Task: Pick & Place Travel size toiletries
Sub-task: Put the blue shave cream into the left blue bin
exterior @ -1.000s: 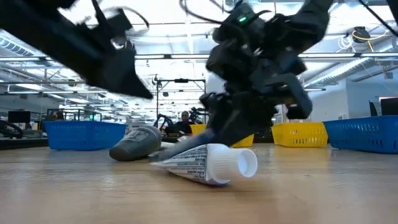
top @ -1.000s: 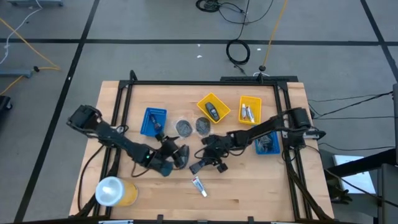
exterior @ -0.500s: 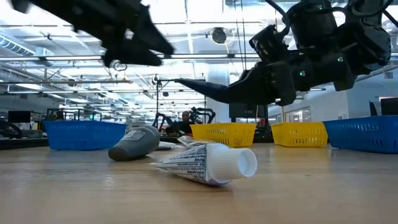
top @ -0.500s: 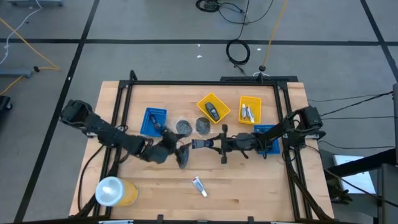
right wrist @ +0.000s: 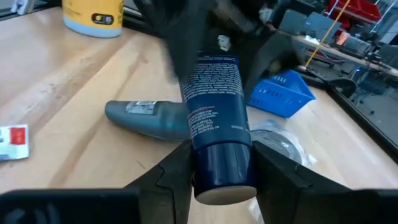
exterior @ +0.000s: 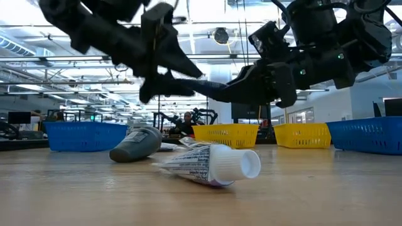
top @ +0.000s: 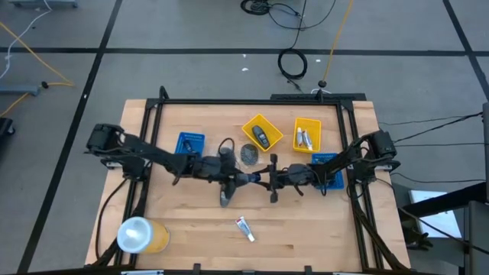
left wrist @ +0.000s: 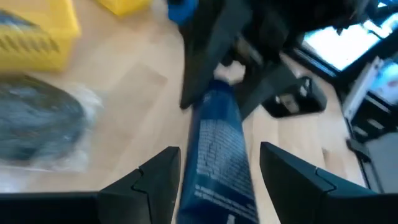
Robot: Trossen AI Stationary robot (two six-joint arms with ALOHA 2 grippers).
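Observation:
A dark navy tube with white print (top: 244, 178) hangs level above the table's middle, between the two grippers. My right gripper (top: 258, 179) is shut on it. My left gripper (top: 231, 174) is open, and its fingers stand on either side of the tube's other end (left wrist: 217, 155) in the left wrist view. I see no touch there. A grey tube (top: 225, 197) lies flat on the wood just below. A silvery-white tube (top: 244, 227) lies nearer the near edge. A grey disc (top: 248, 153) in clear wrap rests on the table. My right gripper holds the navy tube at its round cap end (right wrist: 222, 177), pinched between the two fingers (right wrist: 177, 168). It comes level from the table's right, with the fingers lying along the tube. The tube is lifted clear and points level toward the table's left.
Blue trays (top: 189, 145) (top: 330, 172) and yellow trays (top: 262, 131) (top: 307, 134) stand along the far half; one yellow tray holds a dark bottle, the other silvery tubes. An orange cup (top: 137, 234) stands at the near left corner. Bare wood lies near the right corner.
My right gripper has risen from the table with the navy tube, moved toward the far edge and turned level, then stayed still. My left gripper has swung toward the right, and its open fingers have come round the tube's free end.

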